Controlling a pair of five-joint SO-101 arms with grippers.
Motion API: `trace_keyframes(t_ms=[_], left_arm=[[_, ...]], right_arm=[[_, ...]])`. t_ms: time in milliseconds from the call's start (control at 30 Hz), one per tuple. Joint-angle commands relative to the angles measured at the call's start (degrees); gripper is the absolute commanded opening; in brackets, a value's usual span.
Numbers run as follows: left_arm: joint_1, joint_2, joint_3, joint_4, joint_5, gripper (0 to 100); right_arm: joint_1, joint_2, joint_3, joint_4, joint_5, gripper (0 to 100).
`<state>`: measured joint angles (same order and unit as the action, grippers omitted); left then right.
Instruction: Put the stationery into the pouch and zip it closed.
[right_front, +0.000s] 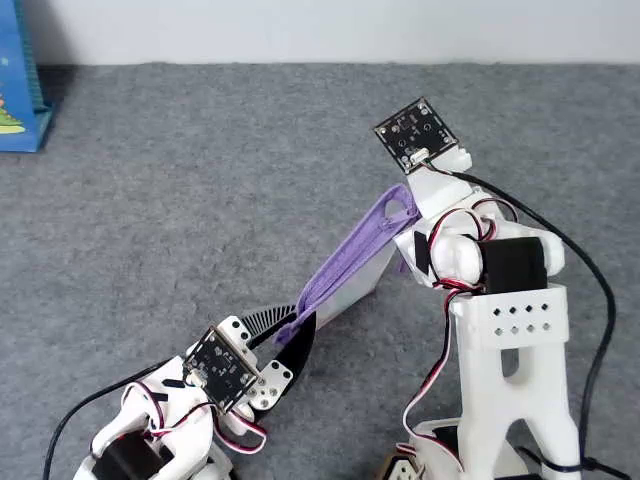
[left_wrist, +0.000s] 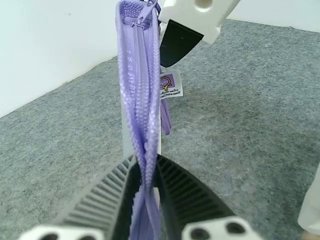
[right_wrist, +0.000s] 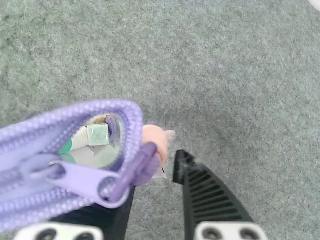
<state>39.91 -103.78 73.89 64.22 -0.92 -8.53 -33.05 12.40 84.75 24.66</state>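
A: Fingers (left_wrist: 100, 200), left gripper (left_wrist: 145, 167). Condition?

B: Black, ribbed, closed together on the pouch (right_front: 342, 262). They pinch the lilac zip band at its near end, and the band runs up out of the grip.

A: Fingers, right gripper (right_front: 405, 245)?

B: Apart, with a plain gap between them. The pouch's far end lies over one finger; the other stands clear of it, just beside.

A: Item one, the pouch. Location?

B: It spans the stretch between the two grippers, slanting across the grey table (right_front: 180, 200). It stands on edge, zip band uppermost and pale body below.

A: Zip?

B: The teeth are joined along the length seen from the left wrist. At the right gripper's end, the slider (right_wrist: 42, 170) sits short of the stop, so a small loop of teeth gapes open. The pull tab (right_wrist: 85, 182) lies flat, pointing toward the gap between the right fingers.

A: Contents?

B: Through that loop I can see a green-and-white piece (right_wrist: 97, 134) and pale shapes behind it. What kind of things they are cannot be told.

A: Attachments?

B: A small printed label (left_wrist: 171, 86) hangs off the pouch's side near the far end, with a lilac strip below it. A pinkish piece (right_wrist: 155, 142) sits just beside the open loop — nature unclear.

A: Sundries?

B: A blue box (right_front: 18, 90) at the table's far corner, well apart from the pouch. A white wall (right_front: 300, 30) runs along the back edge.
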Motion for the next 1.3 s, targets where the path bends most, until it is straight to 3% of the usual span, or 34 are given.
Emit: trace_keyframes(t_ms=[0,267,633,933,1267], left_arm=[[0.09,-0.62,-1.19,0.88,0.09,1],[0.09,-0.62,-1.19,0.88,0.09,1],[0.09,-0.62,-1.19,0.97,0.09,1],[0.09,-0.62,-1.27,1.58,0.09,1],[0.00,-0.62,-1.45,1.58,0.09,1]], right_arm=[[0.04,-2.95,-0.97,1.45,0.88,13.1],[-4.70,-10.77,-0.70,1.98,1.05,12.9],[-2.86,-1.71,-0.62,-2.24,3.34,12.7],[-1.80,-1.54,-0.79,-4.18,7.03,1.0],[9.98,-9.27,-0.62,-4.18,9.93,1.1]])
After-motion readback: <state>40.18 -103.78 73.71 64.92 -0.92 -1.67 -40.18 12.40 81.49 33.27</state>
